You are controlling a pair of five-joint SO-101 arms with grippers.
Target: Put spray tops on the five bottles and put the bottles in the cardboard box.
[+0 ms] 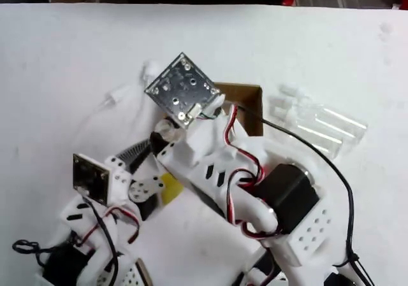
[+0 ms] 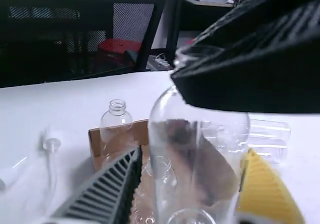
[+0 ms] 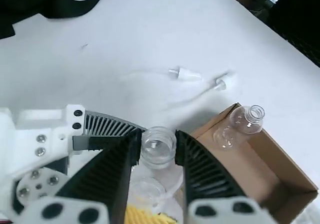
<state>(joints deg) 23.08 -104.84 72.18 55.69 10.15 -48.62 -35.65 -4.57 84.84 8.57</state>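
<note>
A clear open-necked bottle (image 2: 200, 149) stands upright between my two grippers. My left gripper (image 2: 192, 184) is shut on its body, with the grey ribbed finger (image 2: 107, 194) on one side and the yellow finger (image 2: 262, 194) on the other. My right gripper (image 3: 157, 149) is shut on the bottle's neck (image 3: 157, 143), its black fingers (image 3: 115, 171) pressing from both sides. The cardboard box (image 1: 247, 101) lies just behind, with another capless bottle (image 3: 240, 126) standing in it. Two spray tops (image 3: 185, 74) lie on the table to the left of the box.
Several clear bottles (image 1: 319, 123) lie side by side to the right of the box. The white table (image 1: 64, 57) stretches open to the left and far side. A chair and desk stand beyond the table's far edge (image 2: 75, 79).
</note>
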